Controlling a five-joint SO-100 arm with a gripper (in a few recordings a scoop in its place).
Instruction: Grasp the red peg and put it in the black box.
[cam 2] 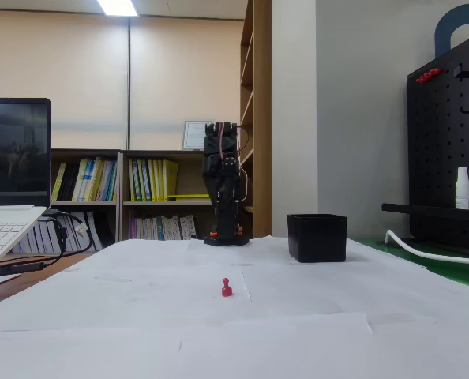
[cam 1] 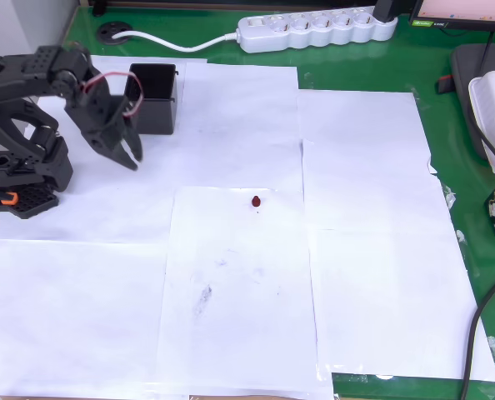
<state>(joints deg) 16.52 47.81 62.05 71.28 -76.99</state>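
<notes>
Red peg (cam 1: 256,201) alone on the white paper sheets (cam 1: 231,292), well apart from the gripper (cam 1: 131,154) parked beside the black box (cam 1: 153,98), fingers drawn close with nothing between them. Easy to knock or roll so small a peg with fingers far bigger than it, or to close on paper and miss. Finger gap hard to judge overhead; gripper lost against the dark arm (cam 2: 223,185) in the fixed view.

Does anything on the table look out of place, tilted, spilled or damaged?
Nothing serious. The tiny dark-red peg stands upright on the white paper sheets, and the black square plastic box sits upright. The sheets overlap unevenly and carry grey smudges below the peg. The black hand hangs empty beside the box.
</notes>
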